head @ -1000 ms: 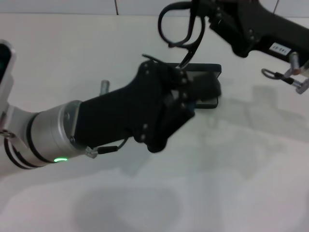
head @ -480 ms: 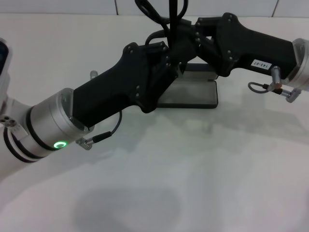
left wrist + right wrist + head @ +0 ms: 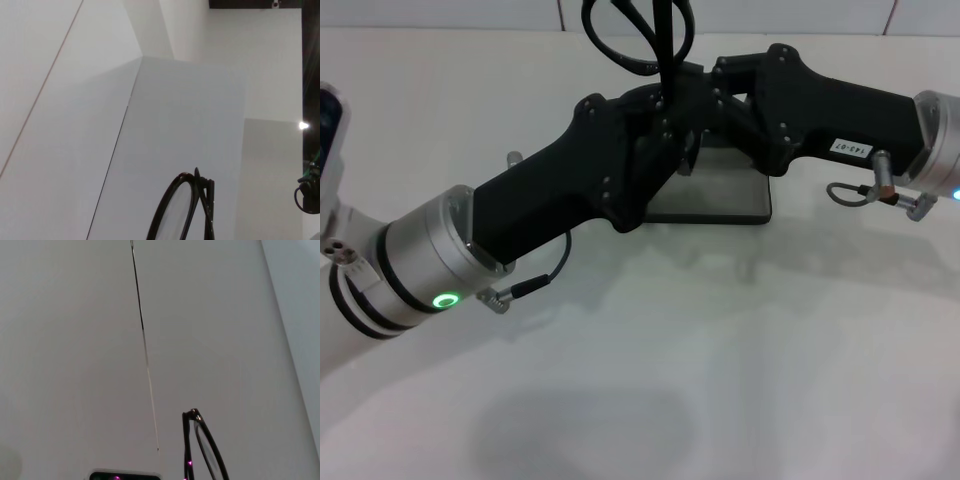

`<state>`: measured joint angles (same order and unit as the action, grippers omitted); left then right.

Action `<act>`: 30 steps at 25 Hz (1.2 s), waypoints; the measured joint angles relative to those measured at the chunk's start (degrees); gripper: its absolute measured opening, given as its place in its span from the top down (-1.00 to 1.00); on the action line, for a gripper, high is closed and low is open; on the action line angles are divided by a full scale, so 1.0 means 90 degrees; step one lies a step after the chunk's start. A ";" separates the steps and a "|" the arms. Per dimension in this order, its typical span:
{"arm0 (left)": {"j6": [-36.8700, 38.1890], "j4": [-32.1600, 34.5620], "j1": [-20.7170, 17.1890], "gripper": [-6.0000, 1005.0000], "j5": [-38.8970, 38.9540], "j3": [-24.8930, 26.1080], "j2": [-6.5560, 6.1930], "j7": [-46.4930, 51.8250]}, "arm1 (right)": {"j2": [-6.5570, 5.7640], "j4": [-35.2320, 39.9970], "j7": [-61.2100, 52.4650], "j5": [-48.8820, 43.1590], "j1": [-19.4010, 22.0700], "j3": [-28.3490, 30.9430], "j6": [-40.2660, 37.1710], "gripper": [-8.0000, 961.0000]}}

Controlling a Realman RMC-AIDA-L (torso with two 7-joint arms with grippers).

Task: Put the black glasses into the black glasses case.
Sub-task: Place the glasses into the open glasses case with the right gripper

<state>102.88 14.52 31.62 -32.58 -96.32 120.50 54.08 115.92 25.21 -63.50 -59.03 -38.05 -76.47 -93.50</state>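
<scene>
The black glasses (image 3: 638,40) stand up at the top centre of the head view, lens loops raised above the spot where the two arms meet; each wrist view catches a rim of them low in its frame (image 3: 186,210) (image 3: 202,447). A second ago the right gripper (image 3: 705,85) alone held them high at the upper right, with the left arm lower, over the case. Now the left gripper (image 3: 665,120) has moved in and both black heads crowd together beneath the frame. It looks like a handover, or a two-handed folding of the temples (I'd guess the latter, but it is only a guess).

Which one is pinching the frame I cannot tell; the fingertips of both are lost in the black tangle.

The black glasses case (image 3: 720,195) lies open just below them, centre right, its grey lining showing, on the white table (image 3: 650,380). In the last half second the glasses have barely shifted, so they are poised over the case, not yet lowered in. Nothing is stowed so far.
</scene>
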 joint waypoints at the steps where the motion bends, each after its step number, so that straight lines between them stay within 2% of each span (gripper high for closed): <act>1: 0.0000 -0.0004 -0.0004 0.95 0.0000 0.0000 0.0000 0.0001 | 0.0000 0.0001 -0.0003 0.0000 0.0004 -0.0002 0.0000 0.85; 12: 0.0318 0.0012 -0.0167 0.95 -0.0057 -0.0011 -0.0056 0.0040 | -0.0024 0.0018 -0.0071 0.0001 0.0111 0.0041 0.0008 0.85; 16: 0.0558 0.0032 -0.0334 0.95 -0.0132 -0.0009 -0.0127 0.0041 | -0.0068 0.0403 -0.0358 -0.0070 0.0294 0.0036 0.0059 0.85; 20: 0.0967 0.0060 -0.0548 0.95 -0.0318 0.0027 -0.0336 -0.0126 | -0.0222 0.1969 -0.1413 -0.1033 0.0750 0.0062 0.0616 0.84; 22: 0.1143 0.0068 -0.0643 0.95 -0.0409 0.0026 -0.0469 -0.0231 | -0.0345 0.3313 -0.2589 -0.2173 0.0969 0.0060 0.1052 0.84; 23: 0.1229 0.0073 -0.0694 0.95 -0.0464 0.0027 -0.0553 -0.0270 | -0.0361 0.3584 -0.2923 -0.2471 0.0988 0.0060 0.1139 0.84; 24: 0.1296 0.0077 -0.0741 0.95 -0.0502 0.0029 -0.0630 -0.0295 | -0.0395 0.4231 -0.3609 -0.3167 0.1030 0.0062 0.1307 0.84; 27: 0.1403 0.0081 -0.0872 0.95 -0.0520 0.0041 -0.0787 -0.0323 | -0.0320 0.5648 -0.5120 -0.5018 0.0939 0.0055 0.1429 0.84; 30: 0.1413 0.0056 -0.0981 0.95 -0.0501 0.0214 -0.0825 -0.0353 | -0.0090 0.6516 -0.6032 -0.6781 0.0641 0.0004 0.1146 0.84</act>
<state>115.60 15.02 22.80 -37.09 -94.39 113.07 50.90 115.12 83.86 -117.79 -120.06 -32.29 -76.44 -83.18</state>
